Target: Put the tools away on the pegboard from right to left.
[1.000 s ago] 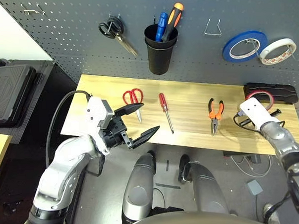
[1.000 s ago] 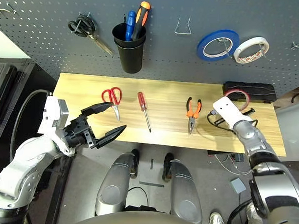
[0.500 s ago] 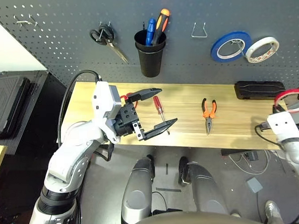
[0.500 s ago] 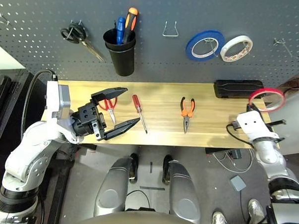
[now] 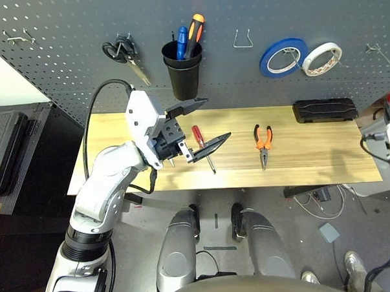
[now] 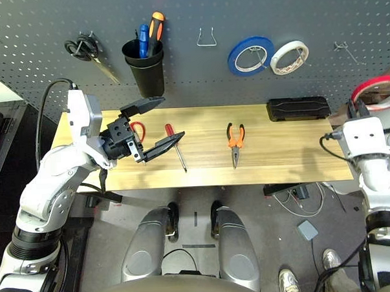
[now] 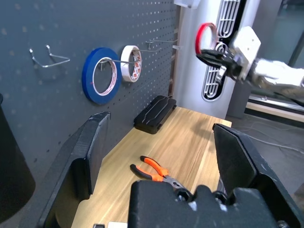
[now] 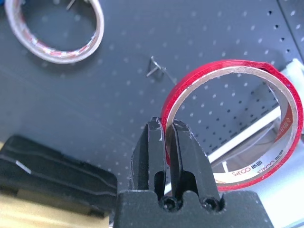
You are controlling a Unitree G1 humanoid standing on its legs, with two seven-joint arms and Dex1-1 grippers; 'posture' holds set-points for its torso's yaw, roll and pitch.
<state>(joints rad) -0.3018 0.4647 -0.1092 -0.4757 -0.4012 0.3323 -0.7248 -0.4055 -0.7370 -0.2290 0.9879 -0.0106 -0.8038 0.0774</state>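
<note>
Dark grey pegboard (image 5: pixel 81 54) across the back, dotted with small holes, above a pale wooden table (image 5: pixel 312 160) standing against it, grey floor below and black cases off to the left side. Hung on the board from left to right: black-handled scissors (image 5: pixel 123 52), a black cup (image 5: pixel 183 72) holding a blue and an orange-and-black handle, an empty wire hook (image 5: pixel 242 38), a blue tape roll (image 5: pixel 283 57) and a white tape roll (image 5: pixel 322 58), with another bare hook (image 6: pixel 343 49) further right. Lying on the wood: red-handled screwdriver (image 5: pixel 203 147) near the middle, orange-and-black-handled pliers (image 5: pixel 263 143) to its right with jaws pointing toward the near edge, a black case (image 5: pixel 325 109) against the board at the right, and red-handled scissors (image 6: pixel 137 130) mostly hidden behind the left arm. Left gripper (image 5: pixel 204 123) raised over the table's left half, black fingers spread wide with nothing between them. Right gripper (image 8: pixel 168 142) lifted beyond the table's right end, fingers pinched tight on the edge of the red tape ring (image 8: pixel 232 123), held up in the air close to the board and apart from it. Seen from the right wrist: dark lettering on the ring's inner face and the bare hook just behind it. Seen from the left wrist: the far arm holding the ring upright in front of a white slotted panel (image 7: pixel 223 52), pliers and black case below.
</note>
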